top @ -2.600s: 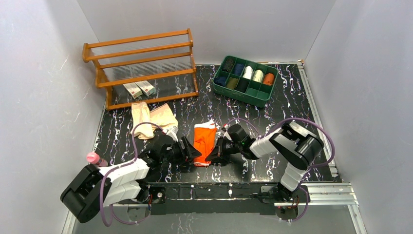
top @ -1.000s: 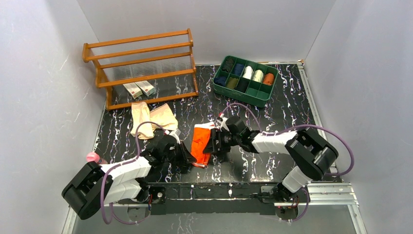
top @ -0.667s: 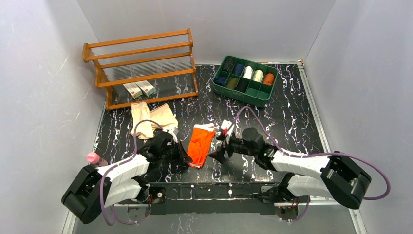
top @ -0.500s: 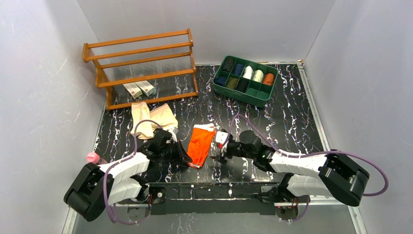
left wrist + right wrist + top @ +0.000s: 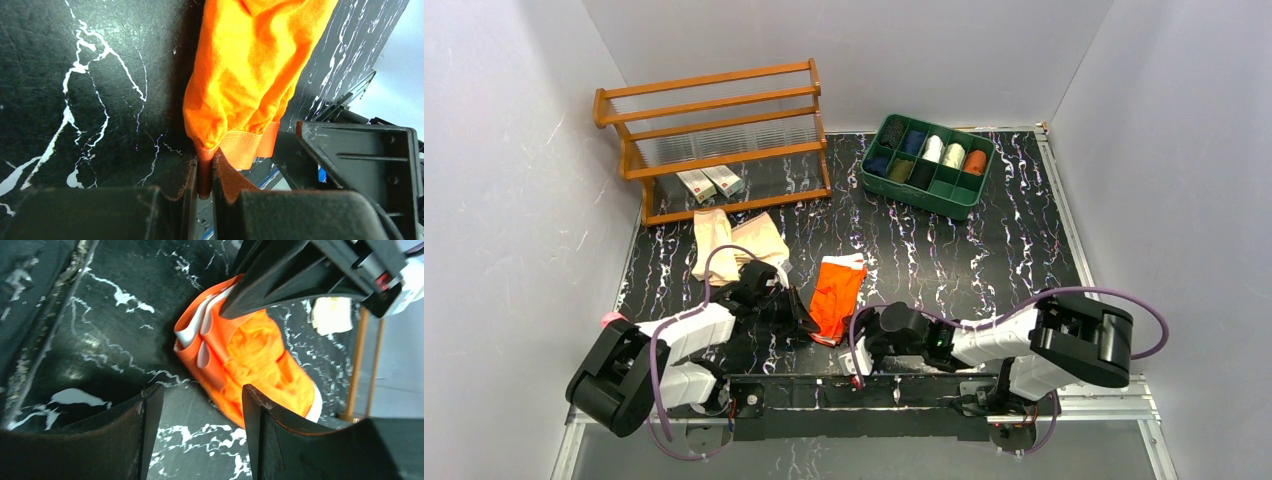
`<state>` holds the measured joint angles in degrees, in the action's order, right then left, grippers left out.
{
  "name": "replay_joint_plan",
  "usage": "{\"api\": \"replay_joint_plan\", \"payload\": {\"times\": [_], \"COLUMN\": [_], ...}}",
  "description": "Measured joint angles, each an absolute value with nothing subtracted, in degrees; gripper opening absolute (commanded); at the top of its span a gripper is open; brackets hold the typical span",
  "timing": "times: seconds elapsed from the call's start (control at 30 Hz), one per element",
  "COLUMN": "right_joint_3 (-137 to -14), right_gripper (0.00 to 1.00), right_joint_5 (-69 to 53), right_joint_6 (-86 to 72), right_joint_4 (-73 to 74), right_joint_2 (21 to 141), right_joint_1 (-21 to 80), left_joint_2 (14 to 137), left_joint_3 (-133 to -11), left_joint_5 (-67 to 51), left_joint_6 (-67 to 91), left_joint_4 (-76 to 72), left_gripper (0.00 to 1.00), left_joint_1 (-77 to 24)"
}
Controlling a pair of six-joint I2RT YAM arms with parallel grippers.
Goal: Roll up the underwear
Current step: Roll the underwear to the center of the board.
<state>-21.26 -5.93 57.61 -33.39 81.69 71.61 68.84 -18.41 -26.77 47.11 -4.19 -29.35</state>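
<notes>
Orange underwear [image 5: 837, 292] is lying bunched on the table [image 5: 1004, 250], near the front and between your two arms. Your left gripper [image 5: 205, 172] is pinching its near corner, fingers pressed together on a thin fold of cloth. Your right gripper [image 5: 196, 397] is hanging just beside the near hem, fingers spread, with nothing between them. As I judge it, you are running three risks. The left pinch is biting only a small edge, so a pull could be slipping the cloth free. The garment is sitting rumpled rather than flat, so a roll begun now would likely be coming out loose or lopsided. The grippers are also working close together, so a hasty close from the right could be striking the left fingers or catching a single layer. Tan underwear [image 5: 729, 243] is lying well apart, just in front of the rack [image 5: 714, 140]. Counting, you are looking at:
- two underwear
- two grippers
- one rack
- two boxes [image 5: 709, 183]
- one tray [image 5: 969, 196] holding, as far as I can tell, eight rolls [image 5: 933, 148]
- one bottle [image 5: 614, 322]
</notes>
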Motion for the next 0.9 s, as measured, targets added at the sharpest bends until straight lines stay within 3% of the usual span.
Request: {"api": "replay_joint_plan", "payload": {"times": [0.23, 0.6, 0.9], "right_joint_3": [-21.23, -22.16, -22.67], "right_gripper": [0.68, 0.53, 0.47], "right_joint_5": [-3.71, -4.24, -5.05], "right_joint_6": [61.72, 63.72, 64.26], "right_joint_4": [-38.79, -42.62, -43.35], "right_joint_2": [85.05, 89.12, 90.54], "right_joint_1": [73.18, 73.99, 74.00], "left_joint_2": [70.10, 71.99, 72.34], "left_joint_3": [-18.78, -19.55, -19.61], "left_joint_5": [-28.11, -29.95, -30.45], "left_joint_6": [47.56, 47.53, 47.48], "left_joint_4": [-4.23, -4.19, -4.23], "left_gripper": [0.00, 0.00, 0.00], "left_joint_1": [-28.60, -27.75, -27.47]}}
